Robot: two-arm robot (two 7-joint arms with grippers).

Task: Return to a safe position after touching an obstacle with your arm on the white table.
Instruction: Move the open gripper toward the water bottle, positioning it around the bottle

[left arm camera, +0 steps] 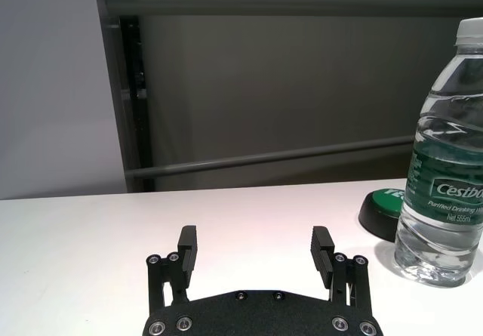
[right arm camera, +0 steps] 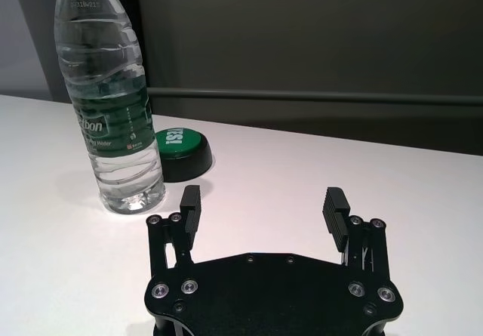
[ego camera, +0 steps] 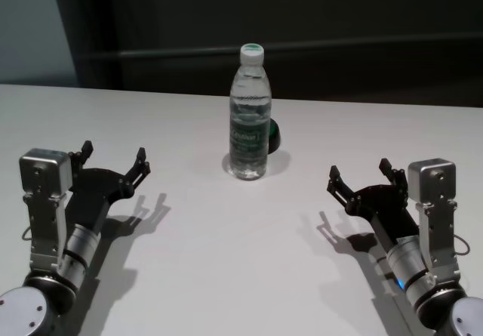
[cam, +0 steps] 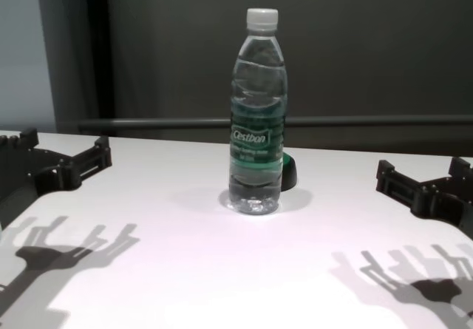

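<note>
The obstacle, a clear water bottle [ego camera: 250, 113] with a white cap and green "Cestbon" label, stands upright mid-table on the white table [ego camera: 226, 260]. It also shows in the left wrist view [left arm camera: 445, 162], the right wrist view [right arm camera: 109, 102] and the chest view [cam: 257, 114]. My left gripper [ego camera: 113, 162] is open and empty, low at the left, well apart from the bottle. My right gripper [ego camera: 361, 174] is open and empty, low at the right, also apart from it. Both show in their own wrist views, left [left arm camera: 256, 249] and right [right arm camera: 264, 208].
A dark green round button-like disc [ego camera: 272, 135] lies just behind the bottle; it also shows in the right wrist view [right arm camera: 181, 153]. A dark wall with a horizontal rail [cam: 369, 120] runs behind the table's far edge.
</note>
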